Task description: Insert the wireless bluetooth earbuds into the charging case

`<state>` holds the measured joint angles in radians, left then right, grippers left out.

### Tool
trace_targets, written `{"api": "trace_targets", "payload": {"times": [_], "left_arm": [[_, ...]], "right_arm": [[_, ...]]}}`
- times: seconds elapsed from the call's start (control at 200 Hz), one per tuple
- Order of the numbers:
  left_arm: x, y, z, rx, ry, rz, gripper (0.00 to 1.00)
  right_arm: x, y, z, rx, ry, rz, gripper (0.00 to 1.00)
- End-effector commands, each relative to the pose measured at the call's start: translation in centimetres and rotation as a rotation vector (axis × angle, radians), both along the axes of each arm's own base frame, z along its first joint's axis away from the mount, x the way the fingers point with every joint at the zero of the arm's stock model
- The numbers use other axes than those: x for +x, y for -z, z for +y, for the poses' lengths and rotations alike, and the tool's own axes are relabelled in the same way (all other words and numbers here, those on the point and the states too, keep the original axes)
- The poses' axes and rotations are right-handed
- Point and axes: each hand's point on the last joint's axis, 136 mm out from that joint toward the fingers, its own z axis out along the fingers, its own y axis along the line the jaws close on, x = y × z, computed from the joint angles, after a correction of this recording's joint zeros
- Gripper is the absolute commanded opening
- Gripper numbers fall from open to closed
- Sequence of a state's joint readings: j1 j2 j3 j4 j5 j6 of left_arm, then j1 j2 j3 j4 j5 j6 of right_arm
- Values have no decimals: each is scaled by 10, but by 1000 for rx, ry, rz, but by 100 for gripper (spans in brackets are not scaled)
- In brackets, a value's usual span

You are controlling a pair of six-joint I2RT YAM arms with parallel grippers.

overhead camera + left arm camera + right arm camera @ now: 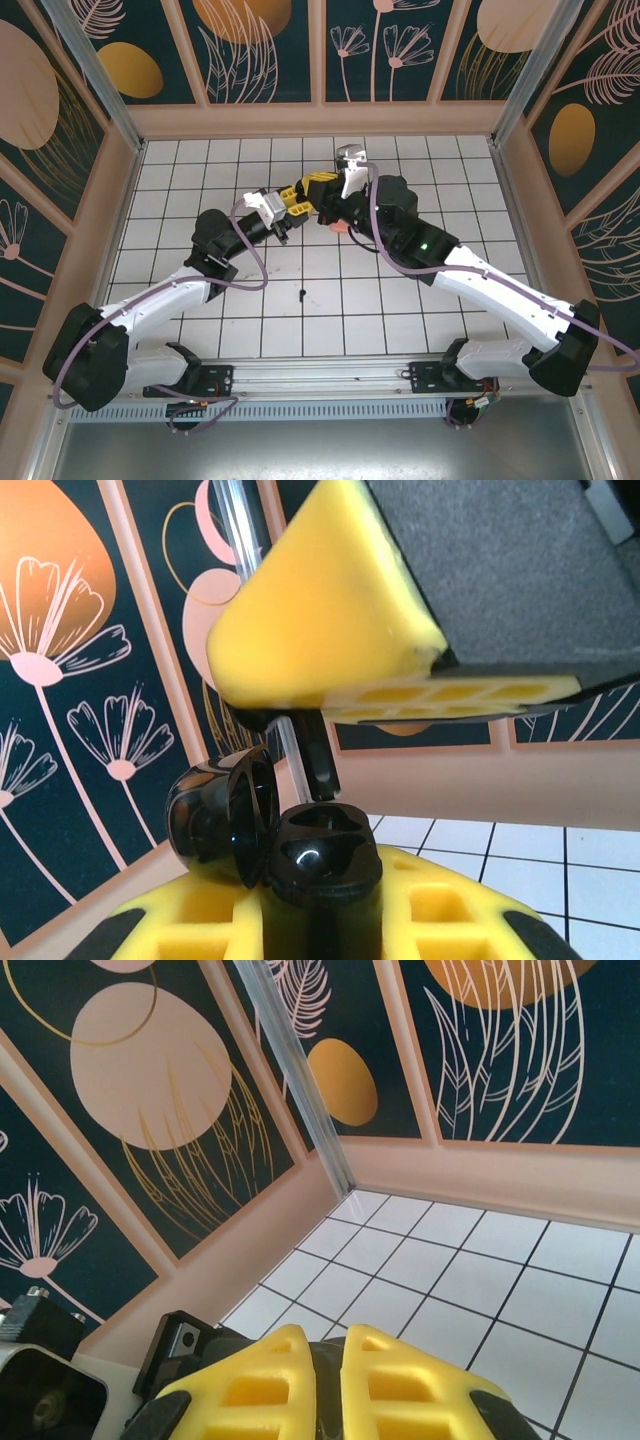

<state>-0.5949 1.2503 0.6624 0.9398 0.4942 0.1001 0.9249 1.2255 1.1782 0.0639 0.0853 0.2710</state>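
- White tiles with dark grid lines cover the table (200, 200) in the overhead view. Around it we see peach-framed walls (250, 45) of dark teal, painted with pale flowers and gold ovals.
- From overhead, both arms reach to the far middle of the table and their yellow tips nearly meet. A tiny black earbud (302, 294) lies alone on a tile, well apart from them. A small coral-pink object (343, 228) sits under the right arm, too small for us to name.
- In the left wrist view, the left gripper (320, 915) clamps a glossy black charging case (320, 855) between its yellow fingers, above the tiles. The lid (225, 820) is swung open to the left. We cannot tell whether the wells are filled. A yellow padded finger (320, 610) looms just above.
- In the right wrist view, the right gripper (328, 1380) has its yellow fingers almost together, with a dark sliver between. We cannot tell whether anything is pinched there.
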Motion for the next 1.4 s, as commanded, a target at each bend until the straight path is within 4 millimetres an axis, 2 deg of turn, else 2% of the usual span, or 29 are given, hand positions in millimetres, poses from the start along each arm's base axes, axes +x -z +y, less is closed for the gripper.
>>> {"api": "trace_targets", "payload": {"times": [0.0, 0.2, 0.566, 0.766, 0.931, 1.081, 1.226, 1.306, 1.391], "left_arm": [[-6, -23, -1, -46, 24, -58, 0], [-6, -23, -1, -43, 24, -62, 0], [-9, -28, 0, -45, 27, -72, 0], [-10, -30, 0, -45, 29, -73, 0], [-9, -30, 0, -44, 27, -66, 0], [-5, -28, 0, -45, 16, -50, 0], [-4, -28, 0, -45, 13, -46, 0], [-4, -28, 0, -44, 11, -47, 0], [-3, -27, -1, -42, 12, -42, 0]], "right_arm": [[-5, -20, -2, 33, -6, -29, 10], [-7, -8, 0, 21, -10, -4, 10], [0, 27, 1, -48, 22, 49, 10], [3, 32, 0, -72, 37, 50, 9], [-3, 37, 15, -135, -13, 39, 9], [-8, 51, 31, -230, -24, 33, 9], [-6, 65, 34, -289, 5, 47, 9], [-4, 66, 32, -289, 24, 53, 11], [-2, 60, 29, -276, 44, 57, 22]]}}
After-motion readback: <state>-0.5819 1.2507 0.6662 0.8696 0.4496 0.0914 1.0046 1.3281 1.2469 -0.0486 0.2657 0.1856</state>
